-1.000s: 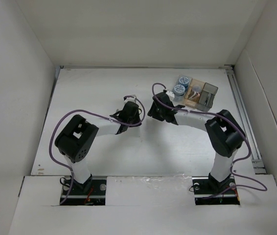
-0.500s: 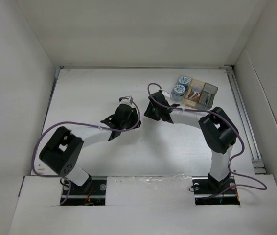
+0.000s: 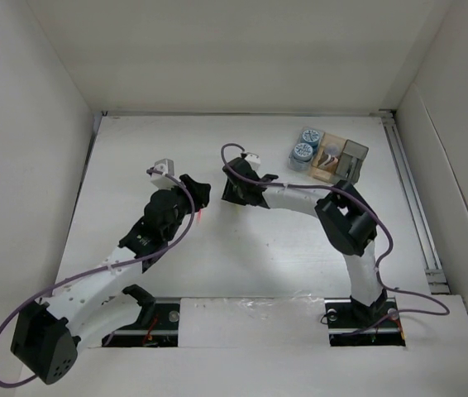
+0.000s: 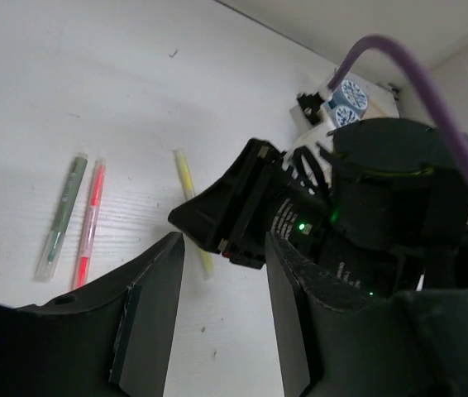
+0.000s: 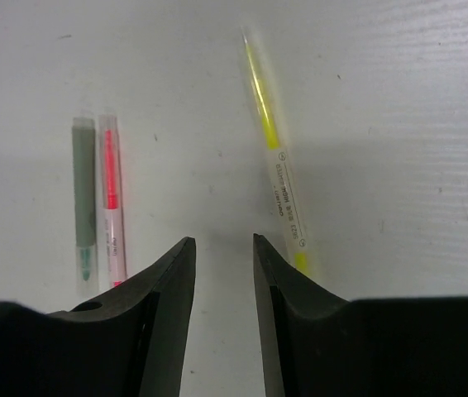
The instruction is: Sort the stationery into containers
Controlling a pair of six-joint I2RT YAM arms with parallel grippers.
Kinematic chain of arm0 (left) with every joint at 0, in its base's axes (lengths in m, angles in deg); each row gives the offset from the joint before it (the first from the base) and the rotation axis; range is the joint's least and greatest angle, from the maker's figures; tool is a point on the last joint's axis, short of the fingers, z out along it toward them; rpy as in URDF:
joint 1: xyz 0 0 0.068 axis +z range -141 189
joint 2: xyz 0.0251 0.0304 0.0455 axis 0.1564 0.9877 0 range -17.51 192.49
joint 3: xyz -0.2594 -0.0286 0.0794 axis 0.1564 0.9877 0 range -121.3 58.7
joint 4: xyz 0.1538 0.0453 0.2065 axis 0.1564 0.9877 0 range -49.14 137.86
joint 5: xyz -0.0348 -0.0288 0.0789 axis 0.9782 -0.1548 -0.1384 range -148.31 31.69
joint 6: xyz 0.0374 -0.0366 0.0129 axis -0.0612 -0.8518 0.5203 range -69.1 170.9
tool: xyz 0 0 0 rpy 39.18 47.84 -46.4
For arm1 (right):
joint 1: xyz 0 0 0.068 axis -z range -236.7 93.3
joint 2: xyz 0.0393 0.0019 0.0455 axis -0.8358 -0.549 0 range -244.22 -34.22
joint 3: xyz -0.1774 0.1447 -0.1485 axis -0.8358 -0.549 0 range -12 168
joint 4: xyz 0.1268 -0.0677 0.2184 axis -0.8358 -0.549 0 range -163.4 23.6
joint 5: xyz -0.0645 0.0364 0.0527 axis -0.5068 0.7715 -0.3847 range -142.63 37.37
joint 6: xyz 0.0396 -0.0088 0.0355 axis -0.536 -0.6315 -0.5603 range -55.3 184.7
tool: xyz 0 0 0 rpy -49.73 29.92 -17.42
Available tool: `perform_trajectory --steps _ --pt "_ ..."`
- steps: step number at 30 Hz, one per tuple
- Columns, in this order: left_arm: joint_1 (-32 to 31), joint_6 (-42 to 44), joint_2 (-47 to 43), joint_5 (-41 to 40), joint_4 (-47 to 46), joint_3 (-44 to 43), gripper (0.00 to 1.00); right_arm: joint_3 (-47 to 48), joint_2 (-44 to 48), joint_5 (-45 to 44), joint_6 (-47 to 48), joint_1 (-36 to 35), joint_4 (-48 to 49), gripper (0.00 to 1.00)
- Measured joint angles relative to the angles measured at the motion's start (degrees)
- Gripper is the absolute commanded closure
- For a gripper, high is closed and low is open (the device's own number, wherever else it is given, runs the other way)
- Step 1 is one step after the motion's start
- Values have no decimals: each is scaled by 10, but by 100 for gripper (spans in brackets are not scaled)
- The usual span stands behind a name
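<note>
My right gripper (image 5: pixel 222 241): jaws part-open, empty, low over table; narrow gap suits thin barrel. Yellow pen (image 5: pixel 271 157) lies flat at 1 o'clock. Pink pen (image 5: pixel 112 198) and dark pen (image 5: pixel 83 194) lie paired at 10. My left gripper (image 4: pixel 224 248): part-open, empty, facing right one. Containers (image 3: pixel 355 154) at table's 2 o'clock, blue cylinders (image 3: pixel 303 151) already inside.

yellow pen (image 5: pixel 274 165) flat | pink pen (image 5: pixel 112 198) beside dark pen (image 5: pixel 84 194) | 2 blue cylinders (image 3: pixel 304 151) in containers (image 3: pixel 356 150)

Left arm (image 3: pixel 106 269), right arm (image 3: pixel 292 197) leftward.
</note>
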Motion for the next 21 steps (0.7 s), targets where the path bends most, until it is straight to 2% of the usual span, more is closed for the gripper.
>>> perform_trajectory --steps 4,12,14,21 --pt "0 0 -19 -17 7 2 58 10 -13 -32 0 -10 -31 65" --pt "0 0 -22 -17 20 2 58 10 -12 -78 -4 -12 -59 62" --pt "0 0 -24 -16 21 2 58 9 -7 -83 -3 -12 -64 61" --pt "0 0 -24 -11 20 2 58 8 30 -116 14 3 -71 45"
